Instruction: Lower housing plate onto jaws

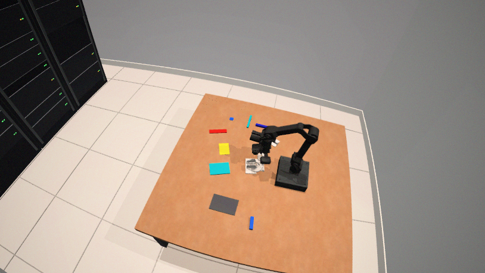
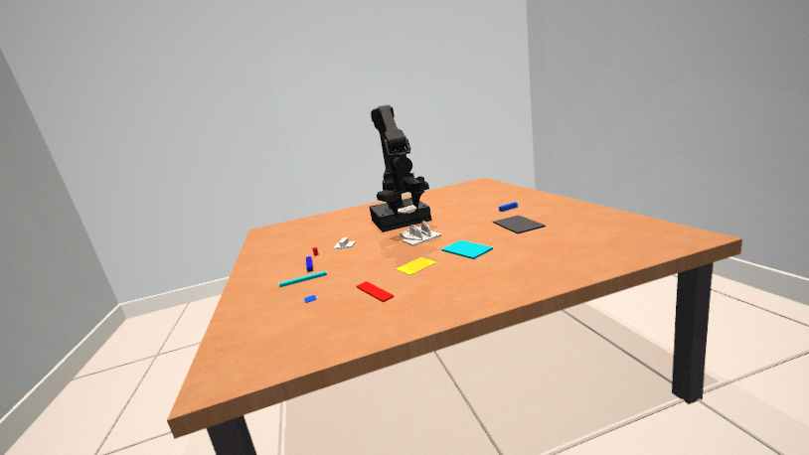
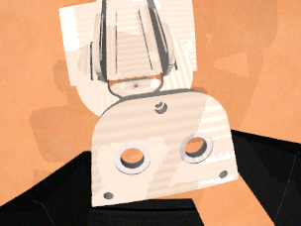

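The white housing plate point(image 3: 164, 129) point(image 2: 406, 209), rounded on one side with two large ringed holes, is held in my gripper point(image 3: 158, 148) point(image 2: 407, 208) point(image 1: 261, 154). The black fingers are shut on its two side edges. The white base point(image 3: 70, 45) point(image 2: 419, 240) point(image 1: 249, 171) lies on the table with two grey-white jaws point(image 3: 134, 42) side by side on it. The plate hangs above the table, on the robot-base side of the jaws. In the wrist view it overlaps the near edge of the base. The jaw stubs cannot be made out; the plate hides that part of the base.
A small white part with an upright block point(image 2: 344, 242) point(image 1: 275, 142) lies on the table point(image 1: 288, 230). A yellow sheet point(image 1: 224, 148), a cyan sheet point(image 1: 219, 168), a dark grey sheet point(image 1: 223, 204), a red bar point(image 1: 217, 130) and several small coloured bars lie around.
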Controlling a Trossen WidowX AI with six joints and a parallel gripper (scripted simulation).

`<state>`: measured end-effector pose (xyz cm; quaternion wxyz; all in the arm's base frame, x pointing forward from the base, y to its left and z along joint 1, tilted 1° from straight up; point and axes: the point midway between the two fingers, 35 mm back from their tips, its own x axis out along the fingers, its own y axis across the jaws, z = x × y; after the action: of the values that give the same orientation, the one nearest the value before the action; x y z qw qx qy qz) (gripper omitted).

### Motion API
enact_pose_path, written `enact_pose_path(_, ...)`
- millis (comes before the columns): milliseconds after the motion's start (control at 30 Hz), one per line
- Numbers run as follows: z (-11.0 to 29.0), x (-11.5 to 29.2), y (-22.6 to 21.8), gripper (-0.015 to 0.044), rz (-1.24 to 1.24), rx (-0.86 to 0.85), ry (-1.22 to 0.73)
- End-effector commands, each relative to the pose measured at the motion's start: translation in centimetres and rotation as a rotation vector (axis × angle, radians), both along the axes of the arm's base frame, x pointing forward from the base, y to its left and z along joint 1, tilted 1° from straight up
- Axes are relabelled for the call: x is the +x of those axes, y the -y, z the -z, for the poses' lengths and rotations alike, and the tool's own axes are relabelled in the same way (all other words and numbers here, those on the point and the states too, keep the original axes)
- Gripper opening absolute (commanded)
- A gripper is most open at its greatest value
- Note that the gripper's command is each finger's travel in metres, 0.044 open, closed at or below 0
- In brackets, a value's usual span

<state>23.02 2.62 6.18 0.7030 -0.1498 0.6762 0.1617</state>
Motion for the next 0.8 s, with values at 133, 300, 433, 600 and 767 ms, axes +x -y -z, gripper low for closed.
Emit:
enact_pose_path(133,0.12,-0.14,-0.02,0.0351,0.007,-0.004,-0.003)
enact_pose_path(300,0.12,-0.14,-0.02,0.0351,0.007,-0.004,-0.003)
enact_pose_path(433,0.12,-0.14,-0.02,0.0351,0.017,-0.004,-0.003)
enact_pose_path(600,0.12,-0.14,-0.02,0.0351,0.017,-0.004,-0.003)
enact_pose_path(767,0.12,-0.30,-0.14,0.0351,0.017,-0.004,-0.003)
